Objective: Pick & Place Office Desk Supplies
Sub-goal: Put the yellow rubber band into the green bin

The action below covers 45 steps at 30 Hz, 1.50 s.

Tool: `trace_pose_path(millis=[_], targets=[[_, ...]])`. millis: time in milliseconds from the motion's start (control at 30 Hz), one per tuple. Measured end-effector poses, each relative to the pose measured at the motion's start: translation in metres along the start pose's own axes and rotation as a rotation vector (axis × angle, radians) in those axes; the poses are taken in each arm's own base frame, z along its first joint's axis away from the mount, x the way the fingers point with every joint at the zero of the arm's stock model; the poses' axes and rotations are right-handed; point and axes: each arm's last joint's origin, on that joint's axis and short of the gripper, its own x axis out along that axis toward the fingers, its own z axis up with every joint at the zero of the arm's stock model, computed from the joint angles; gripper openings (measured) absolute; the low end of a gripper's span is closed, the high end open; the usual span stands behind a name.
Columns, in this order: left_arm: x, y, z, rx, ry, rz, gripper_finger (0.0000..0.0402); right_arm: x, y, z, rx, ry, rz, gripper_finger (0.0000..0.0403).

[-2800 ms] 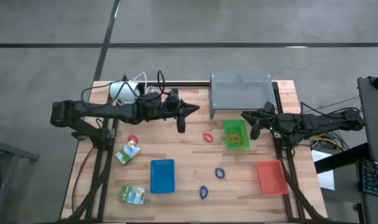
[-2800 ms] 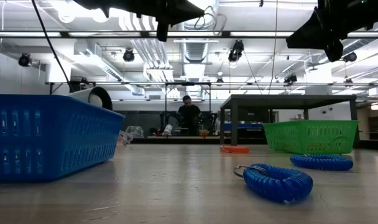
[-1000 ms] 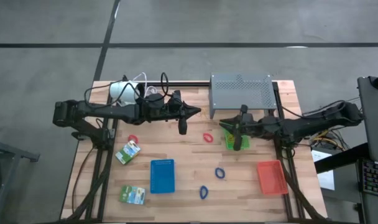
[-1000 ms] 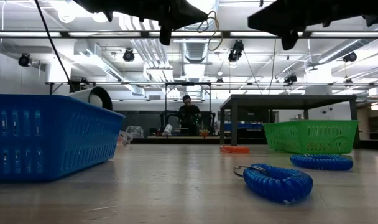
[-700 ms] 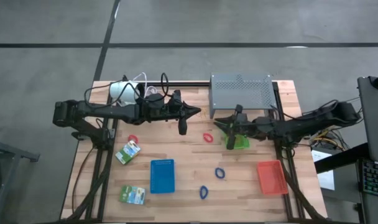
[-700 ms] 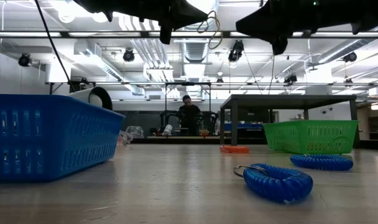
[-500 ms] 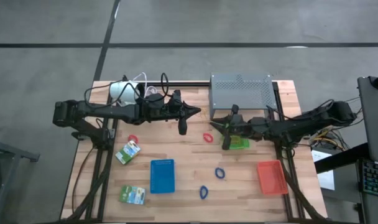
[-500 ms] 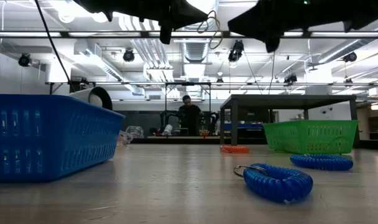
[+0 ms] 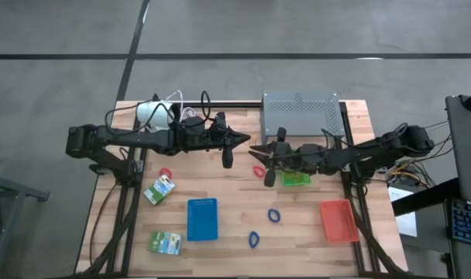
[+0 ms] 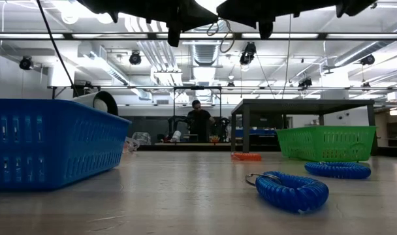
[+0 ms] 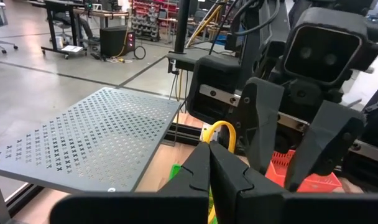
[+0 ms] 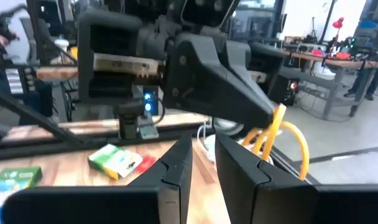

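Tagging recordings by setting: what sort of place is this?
Probably a robotics lab or workshop hall: ceiling strip lights, a bare concrete floor, and work tables behind the wooden table.

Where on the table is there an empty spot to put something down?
Bare wood lies between the blue tray and the blue loops, and between the loops and the red tray. It is crowded near the stand, where both grippers, left and right, meet over the red loop beside the green tray.
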Motion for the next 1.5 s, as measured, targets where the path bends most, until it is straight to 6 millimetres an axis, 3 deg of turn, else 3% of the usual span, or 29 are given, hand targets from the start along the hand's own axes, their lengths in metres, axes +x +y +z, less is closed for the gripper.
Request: trace_pose_path(millis=[600,1167,1333,1500], targets=[[0.0,0.0,-0.001,0.0,0.008,0.001,0.0003,-0.006,-0.002,0.009,0.043,0.013,0.003,0.0072],[0.0,0.0,-0.001,-0.002,0.009,0.001,0.0003,-0.007,0.0,0.008,0.04,0.019,0.022,0.017],[0.0,0.0,-0.001,-0.002,0.009,0.002,0.0003,-0.016,0.005,0.014,0.003,0.008,0.003,0.0168],[0.0,0.0,-0.001,0.0,0.012,0.002,0.0003,-0.035,0.01,0.027,-0.114,0.016,-0.125,0.0153]])
